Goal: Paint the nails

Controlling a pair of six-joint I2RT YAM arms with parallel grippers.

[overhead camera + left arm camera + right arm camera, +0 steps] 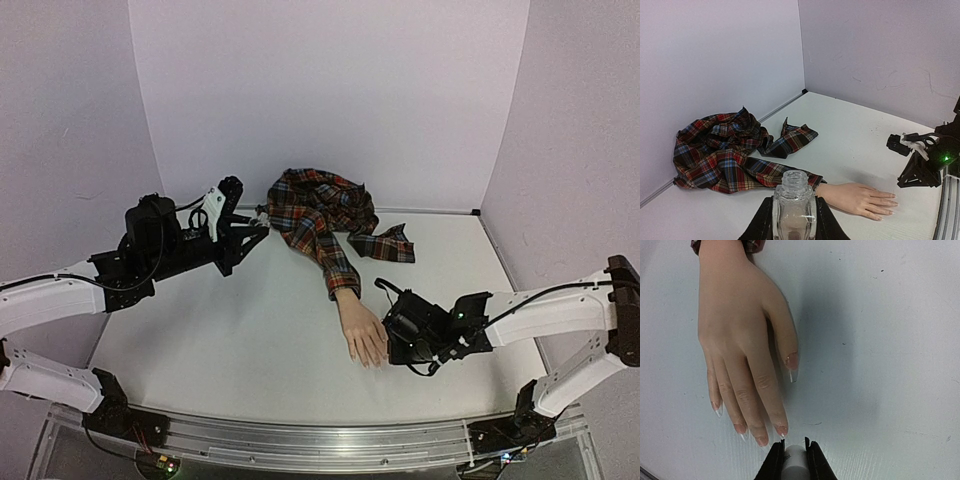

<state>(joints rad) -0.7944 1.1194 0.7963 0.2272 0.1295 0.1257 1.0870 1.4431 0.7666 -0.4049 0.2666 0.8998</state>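
Observation:
The pale mannequin hand (pixel 362 330) lies palm down on the white table, coming out of a red-blue plaid sleeve (pixel 318 225). Its nails (pixel 782 429) are long, and those that show carry a pinkish tint. My right gripper (pixel 794 447) is shut on a white cylindrical cap (pixel 796 463), just short of the index fingertip; no brush shows. In the top view this gripper (pixel 390 343) sits right beside the fingers. My left gripper (pixel 794 220) is shut on a small clear glass bottle (pixel 794 197) with an open neck, held upright above the table's back left (pixel 250 232).
The plaid cloth (pixel 720 150) lies bunched against the back wall. Lilac walls (pixel 330 90) close the table in at the back and on both sides. The right arm (pixel 922 165) is in the left wrist view, to the right of the hand (pixel 860 197).

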